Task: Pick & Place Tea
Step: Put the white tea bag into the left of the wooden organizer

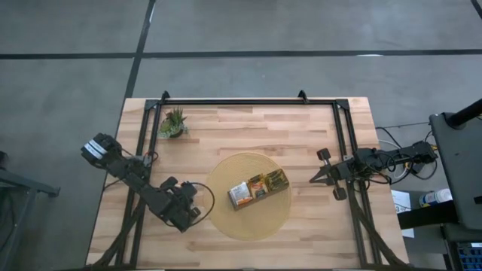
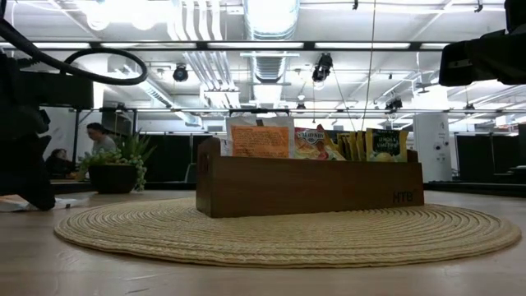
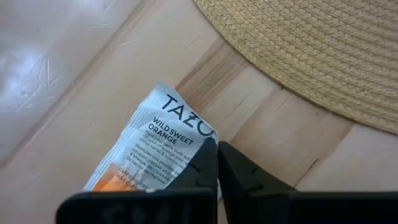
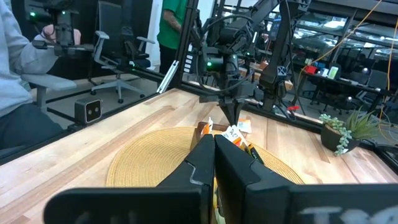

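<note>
**Left gripper pinches an orange tea sachet beside the mat**

The left gripper (image 1: 190, 205) sits low over the bare wood at the near-left of the butcher-block table (image 1: 248, 124), just off the edge of the round woven mat (image 1: 226, 222). Its wrist camera shows the two dark fingers (image 3: 199, 171) pressed together on the corner of a white-and-orange Tazo Wild Sweet Orange sachet (image 3: 155, 146). The packet lies slanted over the wood planks, close to the mat's rim (image 3: 311, 56) but not on it. Whether it rests on the table or hangs just above it cannot be told.

The remaining tea sachets (image 2: 320, 144) stand upright in the dark wooden tray (image 2: 312, 187), which sits near the middle of the mat. From table height an orange packet (image 2: 260, 141) shows at one end, yellow-green ones (image 2: 386, 145) at the other. From above, the tray (image 1: 258, 190) lies at an angle on the mat.

The right gripper (image 1: 319, 176) waits above the table's right side, pointing towards the mat, well apart from the tray; its fingers (image 4: 199, 163) are closed against each other with nothing between them.

A small spiky potted plant (image 1: 173, 123) stands at the far-left corner. People (image 4: 18, 56) are visible in the room beyond the table.
</note>
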Robot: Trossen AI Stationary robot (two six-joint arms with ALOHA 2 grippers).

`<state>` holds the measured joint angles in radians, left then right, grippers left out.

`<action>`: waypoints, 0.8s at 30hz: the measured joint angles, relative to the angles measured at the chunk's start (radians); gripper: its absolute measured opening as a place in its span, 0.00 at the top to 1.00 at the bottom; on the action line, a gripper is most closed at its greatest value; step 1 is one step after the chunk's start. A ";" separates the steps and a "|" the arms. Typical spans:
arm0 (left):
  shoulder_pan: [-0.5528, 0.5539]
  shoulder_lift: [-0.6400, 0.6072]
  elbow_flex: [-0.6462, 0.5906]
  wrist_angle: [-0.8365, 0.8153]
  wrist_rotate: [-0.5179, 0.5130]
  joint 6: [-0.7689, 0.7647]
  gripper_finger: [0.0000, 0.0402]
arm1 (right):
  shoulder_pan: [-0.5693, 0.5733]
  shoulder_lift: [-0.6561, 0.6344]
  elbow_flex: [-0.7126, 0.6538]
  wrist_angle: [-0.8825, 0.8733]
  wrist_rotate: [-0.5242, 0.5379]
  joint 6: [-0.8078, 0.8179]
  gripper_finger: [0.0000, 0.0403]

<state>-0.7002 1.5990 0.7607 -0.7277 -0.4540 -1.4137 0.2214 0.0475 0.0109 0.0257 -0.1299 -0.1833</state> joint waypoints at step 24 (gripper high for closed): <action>-0.008 -0.074 0.260 0.451 -0.140 0.841 1.00 | 0.000 0.000 0.000 0.000 0.000 0.000 0.98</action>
<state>-0.7086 1.5253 1.0207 -0.2766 -0.5941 -0.5727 0.2218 0.0477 0.0111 0.0257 -0.1300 -0.1833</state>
